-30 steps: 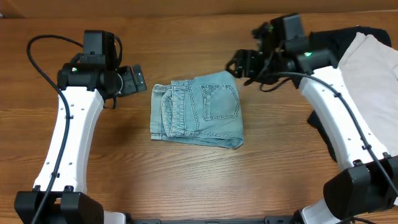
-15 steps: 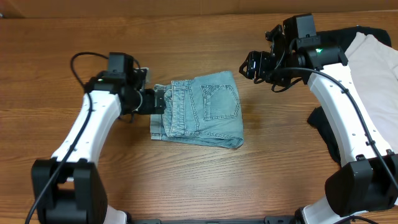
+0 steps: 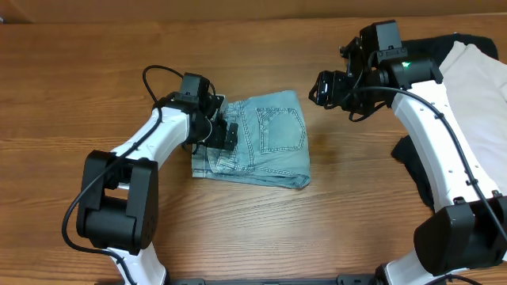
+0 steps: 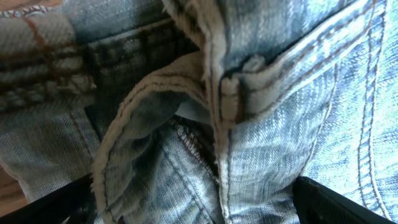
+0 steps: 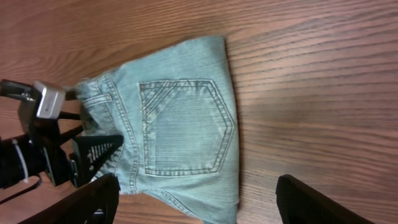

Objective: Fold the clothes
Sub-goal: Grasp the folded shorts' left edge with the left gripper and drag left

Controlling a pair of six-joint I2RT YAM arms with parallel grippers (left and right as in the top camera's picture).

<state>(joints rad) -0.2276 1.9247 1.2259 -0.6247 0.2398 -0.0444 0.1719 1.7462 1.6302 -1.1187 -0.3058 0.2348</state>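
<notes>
On the tabletop (image 3: 253, 229), folded denim shorts (image 3: 265, 142) lie flat, with bare wood open along every edge. Over the shorts' waistband end the left fingers (image 4: 354, 205) are spread wide astride bunched denim, having swung in from left of the shorts a second ago. Near the shorts' far right corner the right fingers (image 5: 305, 205) hover, also wide apart. Well right of the shorts, cream trousers (image 3: 475, 87) overlap a black garment (image 3: 408, 150)
</notes>
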